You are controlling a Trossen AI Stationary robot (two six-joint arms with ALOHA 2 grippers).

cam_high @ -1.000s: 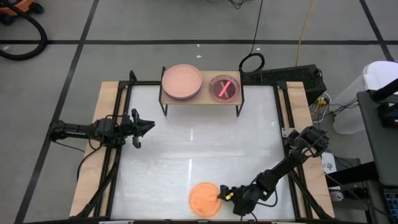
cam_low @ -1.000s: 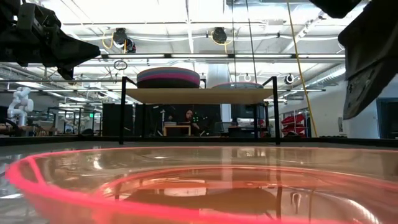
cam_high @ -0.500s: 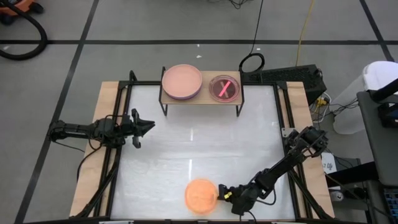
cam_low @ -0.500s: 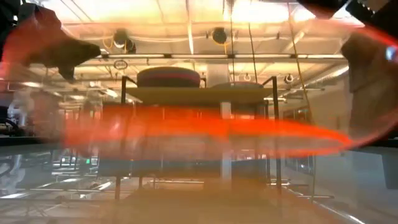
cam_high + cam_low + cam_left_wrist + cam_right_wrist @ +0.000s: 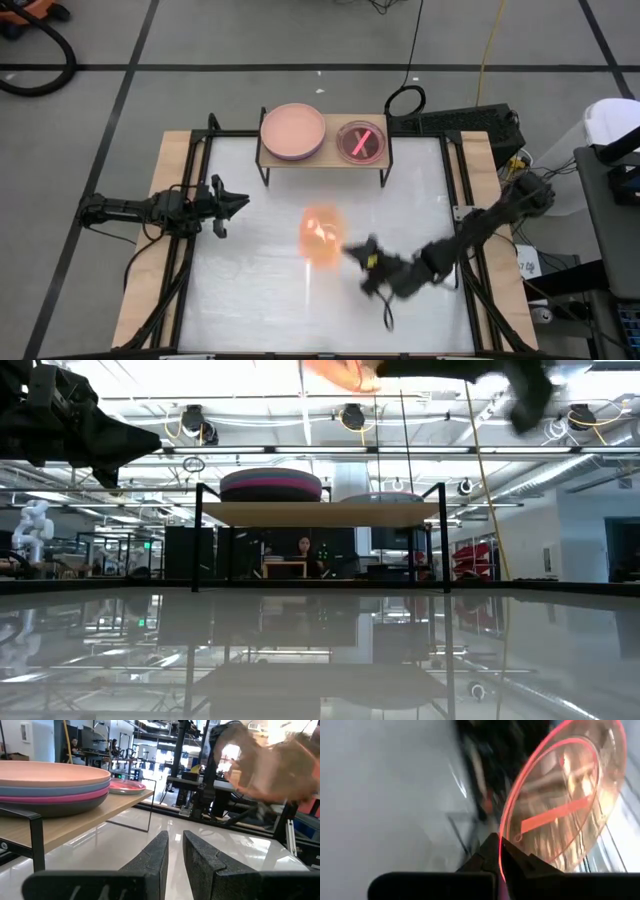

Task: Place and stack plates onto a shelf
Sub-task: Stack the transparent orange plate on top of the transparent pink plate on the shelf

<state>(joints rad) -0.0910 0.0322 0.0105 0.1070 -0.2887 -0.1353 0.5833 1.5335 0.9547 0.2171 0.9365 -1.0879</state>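
Fingers of the right gripper (image 5: 352,252) are pinched on the orange plate's (image 5: 320,235) rim. It's gone from the table's (image 5: 250,300) near edge to mid-air, halfway to the shelf (image 5: 325,160), probably for the small pink plate (image 5: 360,141). Left gripper (image 5: 235,203) waits, fingers nearly together.

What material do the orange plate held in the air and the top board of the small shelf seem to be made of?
The orange translucent round plate, gripped at its rim by the right gripper, looks like glossy clear-tinted plastic: light and the room show through it. The shelf's rectangular top board appears to be pale matte wood or wood laminate, faintly grained.
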